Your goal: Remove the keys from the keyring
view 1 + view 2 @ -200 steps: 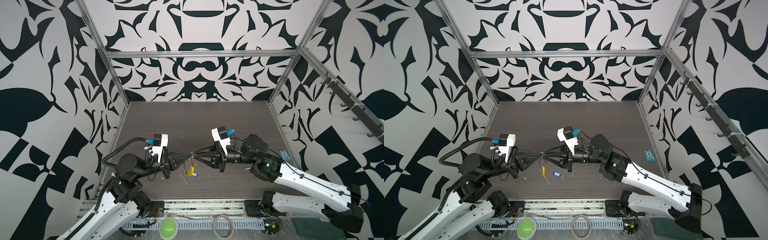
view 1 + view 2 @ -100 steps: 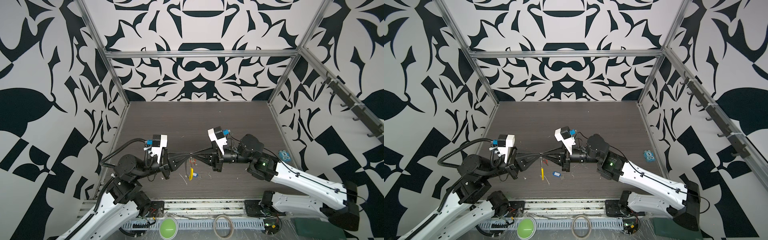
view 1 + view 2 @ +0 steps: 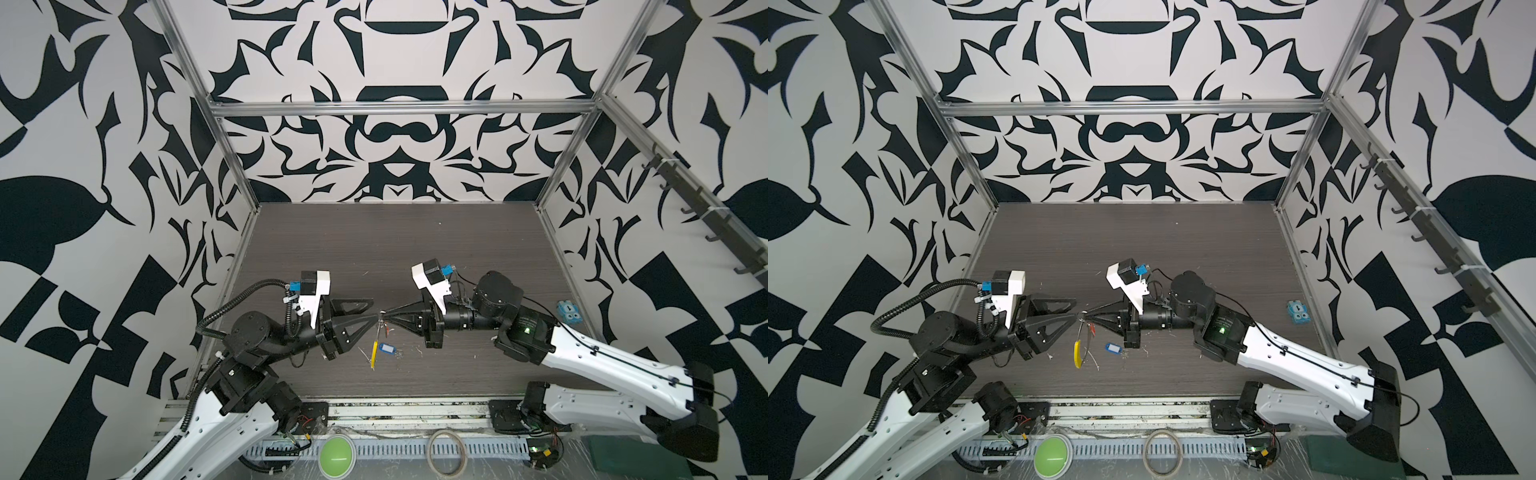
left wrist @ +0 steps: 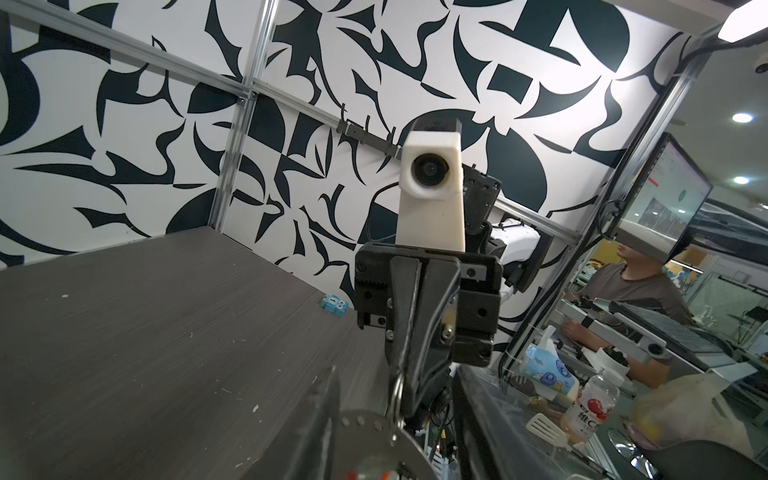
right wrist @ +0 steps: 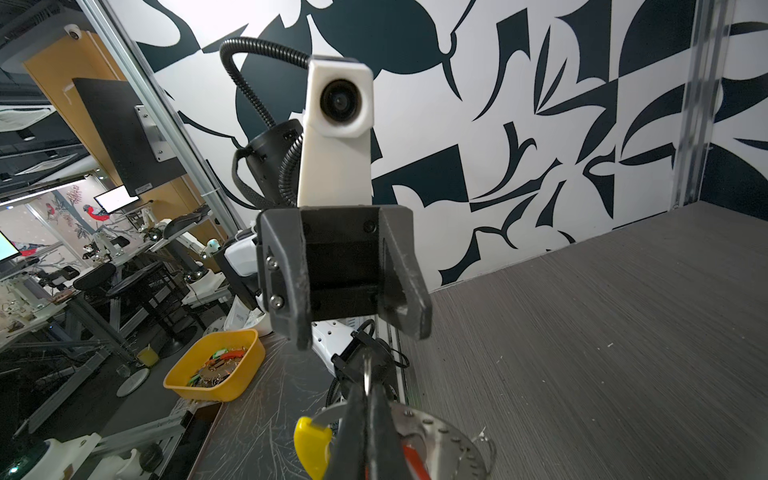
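Two jaws pinch the keyring [image 3: 374, 353] on my right gripper [image 3: 384, 321]; my left gripper [image 3: 375, 309] has wide jaws. I'd grab the red tag [image 3: 387, 331] beside the keyring, slowly.

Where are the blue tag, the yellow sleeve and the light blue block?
blue tag [image 3: 386, 348]: in a top view, on its white label.
yellow sleeve [image 3: 1076, 353]: in a top view, on the sleeve's middle.
light blue block [image 4: 333, 304]: in the left wrist view, on its middle.

The red-tagged keys [image 5: 411, 456] mostly behind the right tool [image 5: 368, 394]; part of the keyring [image 5: 309, 438] beyond the wrist view's edge.
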Available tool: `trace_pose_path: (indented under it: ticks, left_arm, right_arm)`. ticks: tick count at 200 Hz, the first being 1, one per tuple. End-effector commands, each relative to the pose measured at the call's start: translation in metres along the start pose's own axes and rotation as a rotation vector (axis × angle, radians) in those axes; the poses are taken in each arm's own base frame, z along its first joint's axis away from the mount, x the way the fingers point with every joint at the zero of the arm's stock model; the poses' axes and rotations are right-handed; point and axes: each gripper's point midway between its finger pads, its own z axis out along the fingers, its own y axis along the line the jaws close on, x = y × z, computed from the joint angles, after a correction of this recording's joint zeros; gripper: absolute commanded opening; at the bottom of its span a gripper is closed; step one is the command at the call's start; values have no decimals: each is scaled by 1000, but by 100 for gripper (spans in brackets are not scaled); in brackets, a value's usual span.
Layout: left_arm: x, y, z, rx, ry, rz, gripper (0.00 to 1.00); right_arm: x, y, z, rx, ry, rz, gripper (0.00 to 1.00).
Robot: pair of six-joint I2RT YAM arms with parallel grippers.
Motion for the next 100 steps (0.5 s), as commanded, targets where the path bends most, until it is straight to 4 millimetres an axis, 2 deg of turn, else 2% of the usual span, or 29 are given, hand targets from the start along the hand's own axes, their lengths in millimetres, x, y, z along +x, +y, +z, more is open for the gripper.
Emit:
trace_pose_path:
  ticks: [1, 52, 100]
  left_arm:
    - [-7, -6, -8, -24, 9, 26, 48]
    - [14, -7, -5, -43, 219, -31, 41]
    - [19, -9, 0, -42, 337, -65, 40]
  right_arm:
    - [-19, 13, -8, -16, -46, -63, 0]
    - [-16, 17, -11, -35, 17, -88, 0]
    - [-18, 19, -19, -111, 81, -81, 0]
